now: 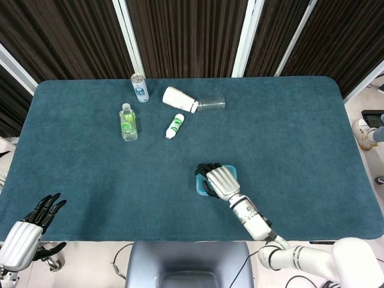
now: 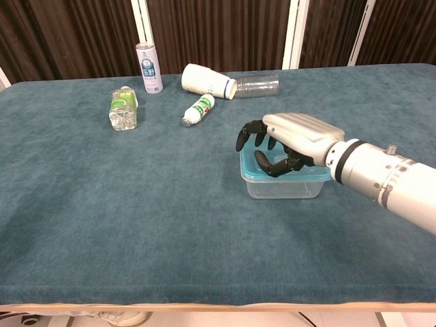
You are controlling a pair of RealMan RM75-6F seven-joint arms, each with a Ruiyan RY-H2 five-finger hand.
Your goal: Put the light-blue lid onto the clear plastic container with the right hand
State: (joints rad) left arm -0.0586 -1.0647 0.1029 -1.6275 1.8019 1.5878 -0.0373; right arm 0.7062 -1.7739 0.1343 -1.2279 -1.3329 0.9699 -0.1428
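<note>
Left hand (image 1: pixel 27 235): nearest to us, we see it at the front left corner of the table (image 1: pixel 288 144), its dark fingers spread apart over the cloth and holding nothing.

Right hand (image 2: pixel 289 139): we see it lying palm down over the light-blue lid (image 2: pixel 251 172), its dark fingers (image 2: pixel 249 133) curled down over the far left edge and the thumb bent onto the lid's top. We cannot tell whether it grips the lid or only presses on it.

Light-blue lid: it sits on top of the clear plastic container (image 2: pixel 283 187), roughly flat, its rim showing along the front and left sides.

Clear plastic container: it stands on the cloth toward the front of the table, a little right of the middle.

Small white bottle (image 2: pixel 198 110): it lies on its side farther back, left of the container.

Green-labelled bottle (image 2: pixel 122 108): we see it lying farther left.

White paper cup (image 2: pixel 208 80): it lies tipped over near the far edge, its mouth at a clear cup (image 2: pixel 257 86).

Tall white can (image 2: pixel 147 67): it stands upright at the far left.
</note>
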